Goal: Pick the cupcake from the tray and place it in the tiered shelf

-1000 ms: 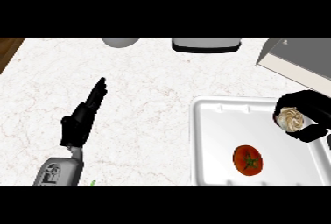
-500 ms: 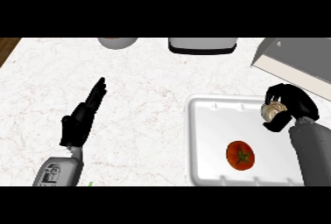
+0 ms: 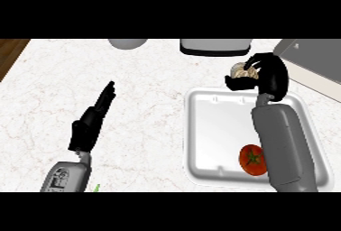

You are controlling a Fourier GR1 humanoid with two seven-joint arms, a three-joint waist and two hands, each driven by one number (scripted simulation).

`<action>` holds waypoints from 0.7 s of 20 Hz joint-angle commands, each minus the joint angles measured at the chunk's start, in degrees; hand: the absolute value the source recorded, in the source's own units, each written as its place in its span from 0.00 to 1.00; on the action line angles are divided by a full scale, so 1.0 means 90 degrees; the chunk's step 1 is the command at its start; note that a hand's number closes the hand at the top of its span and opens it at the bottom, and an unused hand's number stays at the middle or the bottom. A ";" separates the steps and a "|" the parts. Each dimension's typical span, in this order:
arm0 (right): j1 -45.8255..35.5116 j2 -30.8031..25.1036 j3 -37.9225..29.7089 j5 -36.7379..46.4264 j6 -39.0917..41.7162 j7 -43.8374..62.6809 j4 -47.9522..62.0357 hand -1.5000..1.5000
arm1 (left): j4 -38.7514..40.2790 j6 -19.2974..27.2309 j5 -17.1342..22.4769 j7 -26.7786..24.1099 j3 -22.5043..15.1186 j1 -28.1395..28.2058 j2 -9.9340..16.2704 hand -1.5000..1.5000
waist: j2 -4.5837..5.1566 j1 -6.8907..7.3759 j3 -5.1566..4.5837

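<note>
Nearest the lower edge, the two grey forearms are coming into the head view, the left one at the lower left and the right one crossing the right half of the tray (image 3: 200, 135), a shallow white tray that is sitting on the pale marbled table (image 3: 146, 90). A red tomato (image 3: 251, 159) is lying in the tray's near right part, its right side partly hidden behind the right forearm. Farther up on the left, the left robot hand (image 3: 90, 126) is resting above the bare table with its black fingers lying straight and pointing away toward the far side, holding nothing and well apart from the tray. Beyond the tray's far edge, the right robot hand (image 3: 263, 74) is curling its fingers and thumb around the cupcake (image 3: 241, 70), whose pale swirled top is showing just left of the palm; the cupcake is sitting in that grasp over the table just past the tray's far rim, no longer inside the tray. At the far right, the grey corner of the tiered shelf (image 3: 310, 56) is showing, apart from the hand. Along the far edge a grey rounded object (image 3: 128, 43) and a white and black appliance (image 3: 216, 46) are standing, both cut off by the view.
</note>
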 commanded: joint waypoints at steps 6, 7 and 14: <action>-0.0676 0.0177 0.1564 0.1409 -0.0588 0.3389 -0.2009 1.00 | -0.0287 0.0032 0.0019 0.0101 0.0073 0.0181 0.0055 0.50 | -0.0018 -0.0193 0.0010; -0.0691 0.0178 0.1718 0.1680 -0.0748 0.3611 -0.1982 1.00 | -0.0481 -0.0255 0.0220 0.0518 0.0178 0.0060 0.0264 0.50 | 0.0006 -0.0142 0.0015; -0.1047 -0.0010 0.1629 0.3195 0.0451 0.4380 -0.2890 1.00 | -0.0038 0.0002 0.0054 -0.0168 0.0185 0.0250 0.0070 0.50 | 0.0040 -0.0186 0.0016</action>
